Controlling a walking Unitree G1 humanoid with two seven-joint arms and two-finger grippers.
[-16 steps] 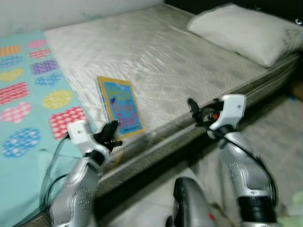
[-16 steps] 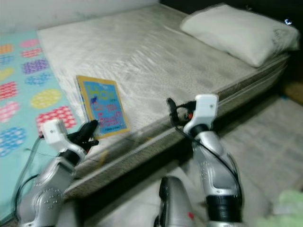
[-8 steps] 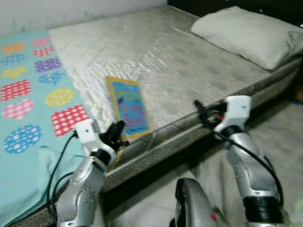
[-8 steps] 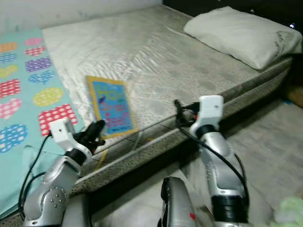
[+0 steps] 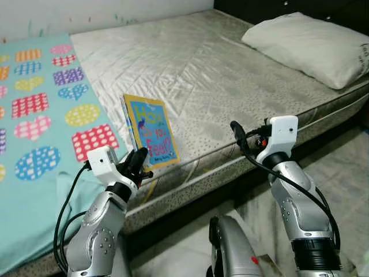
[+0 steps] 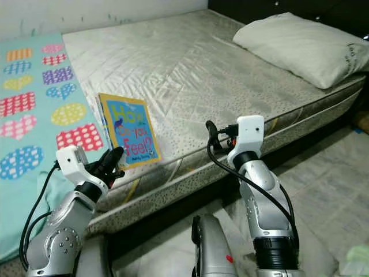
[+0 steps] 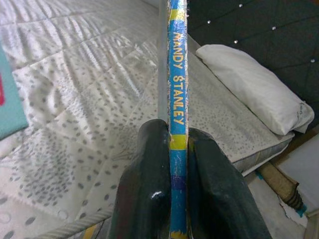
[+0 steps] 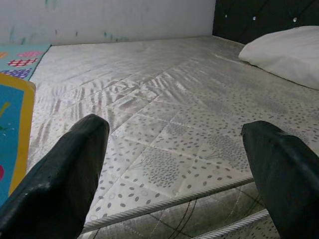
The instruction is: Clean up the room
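The book (image 5: 149, 131) has tipped more upright since a moment ago, its lower edge pinched tight in the left claw (image 5: 138, 162), at the edge of the mattress (image 5: 190, 69). The right claw (image 5: 235, 130) hovers beside it, wide open, empty.

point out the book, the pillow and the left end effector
book (image 5: 151, 130), left eye view, middle of its blue front cover
pillow (image 5: 311, 46), left eye view, middle of its top face
left end effector (image 7: 178, 149), left wrist view, between the fingertips clamped on the book's spine
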